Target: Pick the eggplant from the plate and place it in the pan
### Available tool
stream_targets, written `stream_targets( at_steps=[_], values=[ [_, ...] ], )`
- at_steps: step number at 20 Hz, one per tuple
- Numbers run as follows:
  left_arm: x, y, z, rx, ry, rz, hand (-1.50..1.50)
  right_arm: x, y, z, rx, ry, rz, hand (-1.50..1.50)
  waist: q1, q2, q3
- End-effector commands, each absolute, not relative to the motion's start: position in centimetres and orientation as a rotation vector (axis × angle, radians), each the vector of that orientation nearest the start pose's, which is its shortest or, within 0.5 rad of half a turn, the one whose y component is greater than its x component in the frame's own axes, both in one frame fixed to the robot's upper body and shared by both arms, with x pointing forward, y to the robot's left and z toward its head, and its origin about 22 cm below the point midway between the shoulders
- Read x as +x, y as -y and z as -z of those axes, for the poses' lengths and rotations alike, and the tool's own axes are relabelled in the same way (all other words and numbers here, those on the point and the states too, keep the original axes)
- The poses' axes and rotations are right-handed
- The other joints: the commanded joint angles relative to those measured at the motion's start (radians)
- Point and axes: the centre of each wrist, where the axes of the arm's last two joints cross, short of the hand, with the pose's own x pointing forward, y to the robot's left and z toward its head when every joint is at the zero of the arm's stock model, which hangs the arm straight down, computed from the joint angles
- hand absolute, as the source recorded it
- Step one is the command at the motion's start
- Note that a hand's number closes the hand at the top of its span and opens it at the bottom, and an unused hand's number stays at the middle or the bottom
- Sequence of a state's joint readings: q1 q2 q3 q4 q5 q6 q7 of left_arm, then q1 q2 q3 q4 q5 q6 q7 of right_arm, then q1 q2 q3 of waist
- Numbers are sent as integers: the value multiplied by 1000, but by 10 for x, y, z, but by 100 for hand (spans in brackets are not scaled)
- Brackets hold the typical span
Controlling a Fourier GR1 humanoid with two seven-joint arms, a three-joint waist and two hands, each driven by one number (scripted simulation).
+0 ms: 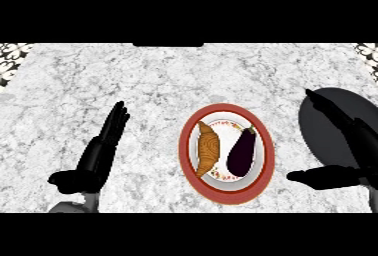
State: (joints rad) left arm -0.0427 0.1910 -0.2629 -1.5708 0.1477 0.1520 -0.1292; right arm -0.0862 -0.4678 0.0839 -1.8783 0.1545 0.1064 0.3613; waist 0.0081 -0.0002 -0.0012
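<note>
Spreading across nearly the whole head view is a tabletop of white stone veined with grey. At its 2 far corners a dark, patterned surface shows beyond the stone, and a short black bar sits at the middle of the far edge. No brand, label or writing can be read anywhere.

On the stone lie 1 plate and 1 pan. The plate has a red rim and a white centre with a speckled ring of pattern, and it lies a little right of the middle, toward the near edge. It carries 2 foods: 1 eggplant, dark purple with its stem pointing to the far edge, on the plate's right half, and 1 golden-brown croissant on the left half. The 2 lie side by side, very close together. The eggplant is on the plate, with nothing holding it.

The pan is a dark grey round shape near the tabletop's right edge, apart from the plate.

2 black hands show. The left hand is over the left part of the tabletop, fingers straight and pointing to the far edge, thumb out to the side, holding nothing. The right hand lies partly over the pan, fingers straight and spread wide from the thumb, which points toward the plate; it holds nothing.
</note>
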Motion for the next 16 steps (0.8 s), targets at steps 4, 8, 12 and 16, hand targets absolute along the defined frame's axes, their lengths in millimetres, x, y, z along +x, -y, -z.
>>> stream_targets(
  at_steps=[4,8,12,16],
  values=[
    [247,-205,-13,-86,1705,151,0,268,236,-118,-457,1238,-940,-150,13,3,0],
    [249,-202,-3,-71,1711,140,0,278,201,-86,-454,1120,-1090,-150,14,5,0],
    [246,-218,-4,-68,1691,133,0,288,195,-90,-524,1027,-1170,-150,3,1,1],
    [250,-211,-11,-86,1693,136,0,294,184,-74,-489,998,-1161,-150,-5,1,1]
  ],
)
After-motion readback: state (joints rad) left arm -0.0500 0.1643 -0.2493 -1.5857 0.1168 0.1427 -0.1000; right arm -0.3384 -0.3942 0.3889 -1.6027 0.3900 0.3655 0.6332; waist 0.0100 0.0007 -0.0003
